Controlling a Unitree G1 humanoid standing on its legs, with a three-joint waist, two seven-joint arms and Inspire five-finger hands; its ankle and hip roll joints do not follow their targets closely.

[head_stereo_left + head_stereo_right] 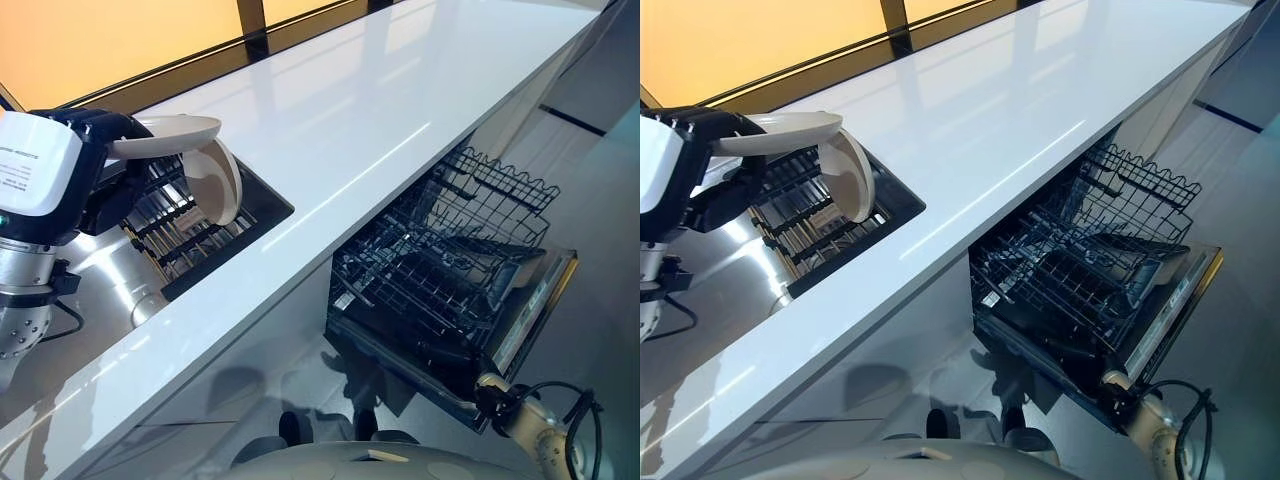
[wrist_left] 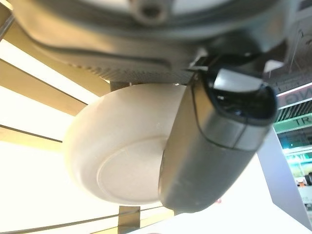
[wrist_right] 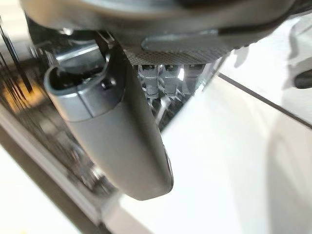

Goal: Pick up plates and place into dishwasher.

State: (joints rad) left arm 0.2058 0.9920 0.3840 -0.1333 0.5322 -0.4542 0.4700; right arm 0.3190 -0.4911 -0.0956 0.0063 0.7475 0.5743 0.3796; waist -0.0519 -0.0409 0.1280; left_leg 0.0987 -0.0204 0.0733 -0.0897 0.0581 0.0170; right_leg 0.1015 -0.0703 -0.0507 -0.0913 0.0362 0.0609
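Note:
My left hand (image 1: pixel 95 170) holds a cream plate (image 1: pixel 165 135) level above the dish rack (image 1: pixel 170 225) in the sink. In the left wrist view the thumb (image 2: pixel 209 146) lies across the plate's underside (image 2: pixel 117 165). A second cream plate (image 1: pixel 215 185) stands on edge in that rack, just under the held one. The dishwasher (image 1: pixel 535 300) is open at the lower right with its dark wire basket (image 1: pixel 440 260) pulled out. My right hand (image 1: pixel 492 390) hangs low by the door's front corner, thumb (image 3: pixel 122 136) straight, holding nothing.
A long white glossy countertop (image 1: pixel 380 110) runs between the sink (image 1: pixel 110 280) and the dishwasher. The steel sink basin lies to the left of the rack. A window band runs along the counter's far edge.

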